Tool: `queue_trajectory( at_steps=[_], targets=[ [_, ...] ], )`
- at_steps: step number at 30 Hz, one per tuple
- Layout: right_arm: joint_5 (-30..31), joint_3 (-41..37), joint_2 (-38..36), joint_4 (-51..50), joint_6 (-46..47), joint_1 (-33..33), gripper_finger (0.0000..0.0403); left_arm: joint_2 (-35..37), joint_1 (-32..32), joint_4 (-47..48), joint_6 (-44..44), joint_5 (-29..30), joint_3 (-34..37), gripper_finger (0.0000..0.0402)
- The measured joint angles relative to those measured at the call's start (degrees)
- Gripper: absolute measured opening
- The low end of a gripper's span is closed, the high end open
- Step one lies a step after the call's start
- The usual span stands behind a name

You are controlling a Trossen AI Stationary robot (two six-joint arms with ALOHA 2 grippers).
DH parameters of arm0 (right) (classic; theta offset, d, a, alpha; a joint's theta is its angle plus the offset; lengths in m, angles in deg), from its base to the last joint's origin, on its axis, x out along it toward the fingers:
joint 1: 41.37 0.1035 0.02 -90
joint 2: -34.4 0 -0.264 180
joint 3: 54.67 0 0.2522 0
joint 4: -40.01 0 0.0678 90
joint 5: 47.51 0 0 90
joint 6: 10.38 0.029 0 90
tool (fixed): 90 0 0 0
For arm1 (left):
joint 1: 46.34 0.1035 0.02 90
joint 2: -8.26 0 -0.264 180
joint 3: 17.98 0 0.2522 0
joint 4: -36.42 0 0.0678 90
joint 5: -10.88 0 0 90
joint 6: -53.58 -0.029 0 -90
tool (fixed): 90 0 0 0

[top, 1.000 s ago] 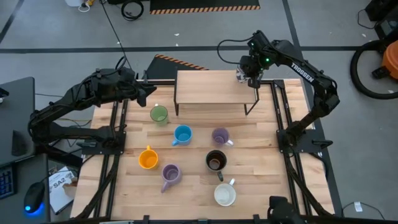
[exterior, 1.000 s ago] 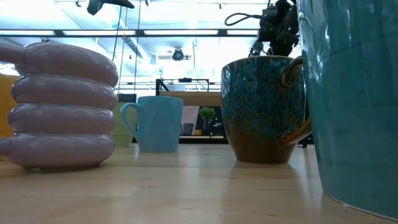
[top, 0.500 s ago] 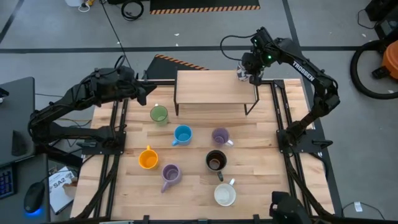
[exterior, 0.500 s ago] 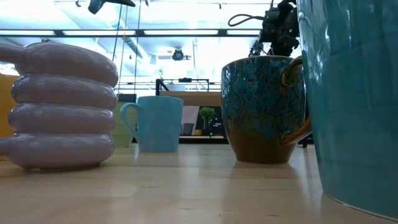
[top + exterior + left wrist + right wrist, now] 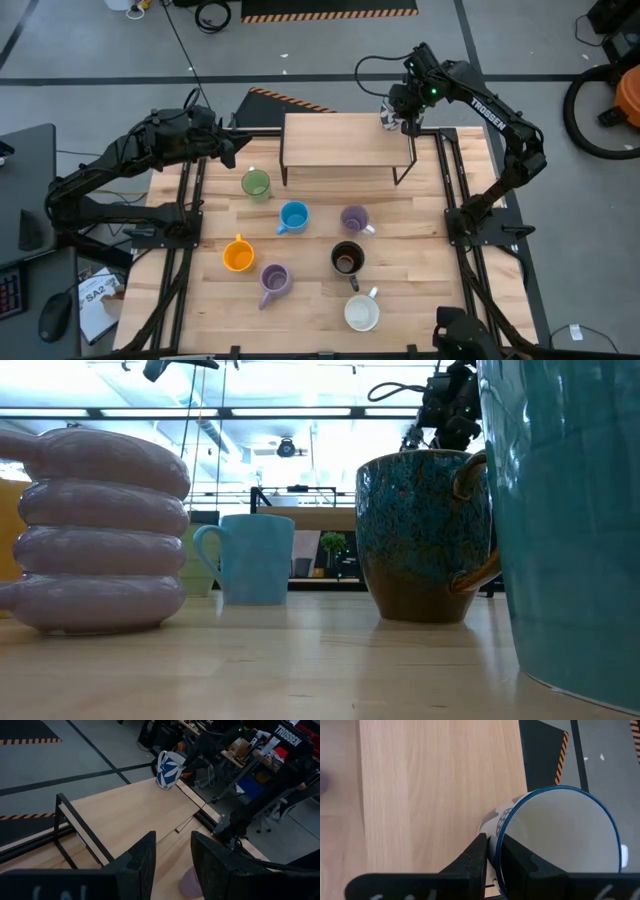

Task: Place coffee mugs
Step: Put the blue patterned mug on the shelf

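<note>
— Is my right pincer (image 5: 489, 862) closed?
— Nearly: it pinches the white-and-blue mug's (image 5: 560, 845) rim, one finger inside, at the raised shelf's (image 5: 340, 140) far right corner.
— My left pincer (image 5: 172, 857)?
— Parted, holding nothing.

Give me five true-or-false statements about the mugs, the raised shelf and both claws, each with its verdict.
1. The right claw pinches the rim of the white mug with blue leaves at the raised shelf's far right corner. True.
2. The left claw holds the green mug. False: it is open and empty, left of the shelf.
3. The orange mug sits on the shelf. False: it is on the table.
4. The blue mug stands upright. True.
5. Seven mugs stand on the table below the shelf. True.
</note>
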Motion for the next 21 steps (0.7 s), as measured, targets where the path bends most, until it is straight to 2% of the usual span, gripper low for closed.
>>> queue_trajectory(
  at_steps=[5, 14, 21],
  targets=[
    [0.39, 0.0, 0.0, 0.34, 0.31, 0.01, 0.0069, 0.0, 0.0, -0.02, 0.0, 0.0, 0.0, 0.0128],
    [0.63, 0.0, 0.0, 0.34, 3.05, 0.12, 0.0122, 0.0, 0.0, -0.02, -0.01, 0.02, 0.0, 0.0128],
    [4.7, 0.0, -0.02, -0.67, 3.51, 1.28, 0.0131, 0.0, 0.0, -0.02, -0.02, 0.02, 0.0, 0.0128]
  ],
)
